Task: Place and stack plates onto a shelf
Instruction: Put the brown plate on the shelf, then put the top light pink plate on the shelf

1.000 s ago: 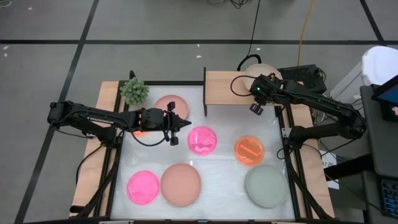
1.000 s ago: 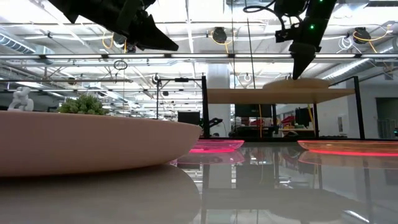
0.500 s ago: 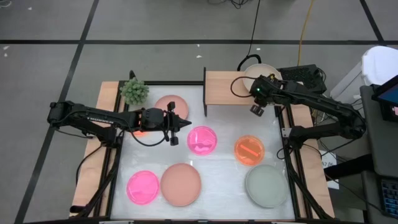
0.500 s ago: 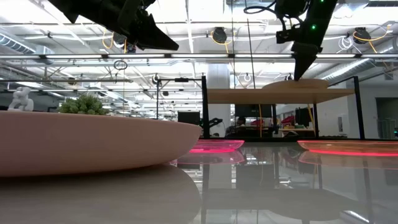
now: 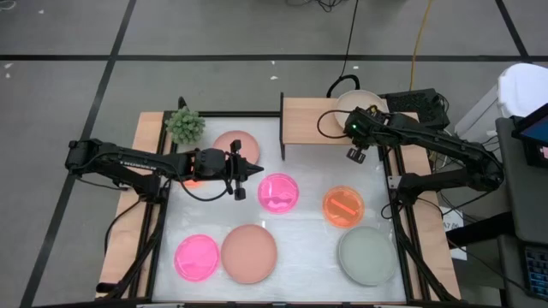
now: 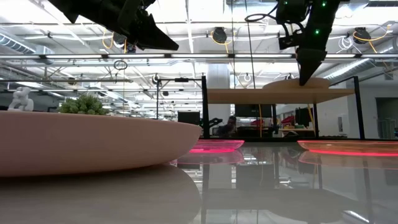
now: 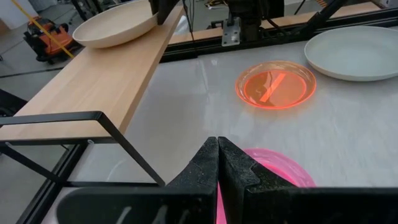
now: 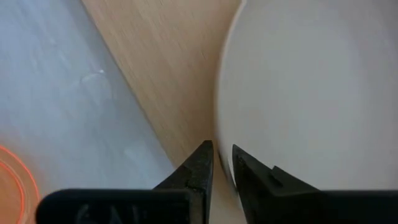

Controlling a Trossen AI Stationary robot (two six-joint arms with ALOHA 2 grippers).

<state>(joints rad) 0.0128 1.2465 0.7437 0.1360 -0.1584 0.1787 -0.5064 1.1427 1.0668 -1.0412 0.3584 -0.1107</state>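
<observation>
High view first: we see a beige plate (image 5: 360,100) resting on the right end of the shelf (image 5: 308,120), which stands at the far edge of the tabletop (image 5: 300,227). The right gripper (image 5: 358,152) hangs at the shelf's front right corner, beside that plate. In the right wrist view its fingers (image 8: 198,163) stand slightly apart, 1 on each side of the plate's rim, though we cannot tell if they touch it.

On the tabletop we count 7 more plates: a salmon plate (image 5: 235,146) near the far left, a pink plate (image 5: 278,192) in the middle, an orange plate (image 5: 343,206) right of it, another orange one partly hidden under the left arm, and along the near edge a second pink plate (image 5: 197,257), a larger salmon plate (image 5: 249,253) and a grey-green plate (image 5: 367,255).

The left gripper (image 5: 255,170) hovers between the far salmon plate and the middle pink one, its fingers pressed together on nothing. A green plant (image 5: 185,125) sits at the far left corner.
</observation>
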